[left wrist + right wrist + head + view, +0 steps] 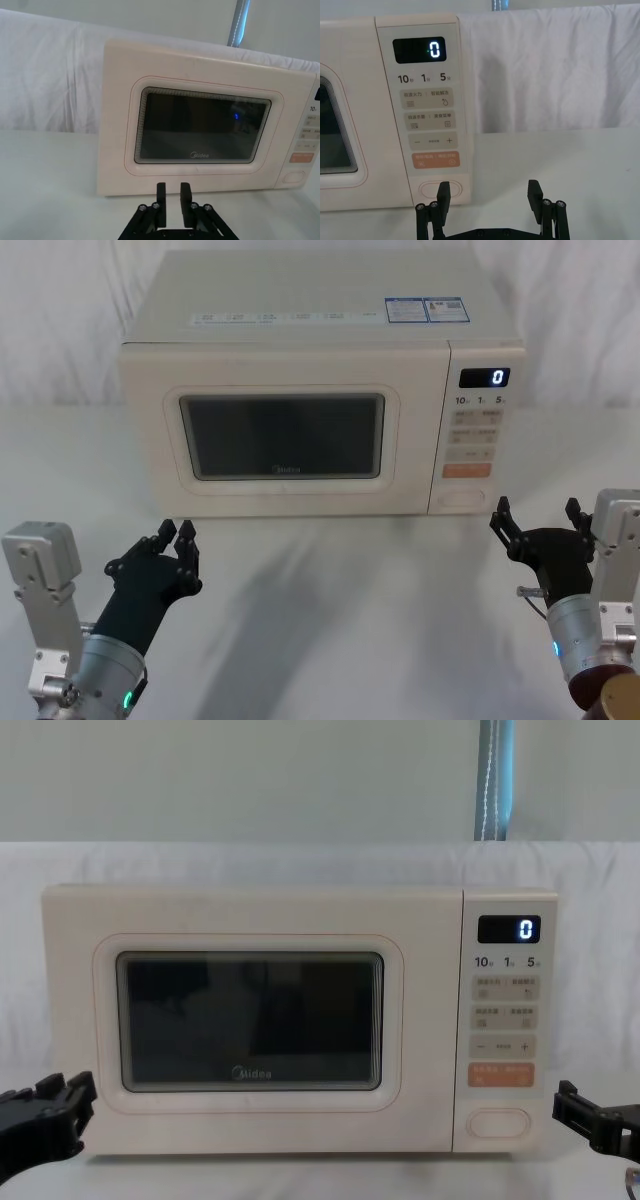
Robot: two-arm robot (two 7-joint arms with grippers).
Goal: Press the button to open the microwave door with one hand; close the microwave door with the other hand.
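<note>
The microwave door is shut and the button unpressed, just ahead of the right gripper, whose jaws are spread wide and hold nothing. Pressing calls for one fingertip to line up and push forward. The left gripper, jaws nearly together and empty, waits below the door; the door's latch is hidden.

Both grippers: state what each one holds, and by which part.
Nothing is held. The left gripper, nearly shut, and the open right gripper hover short of the cream microwave door, which is closed.
</note>
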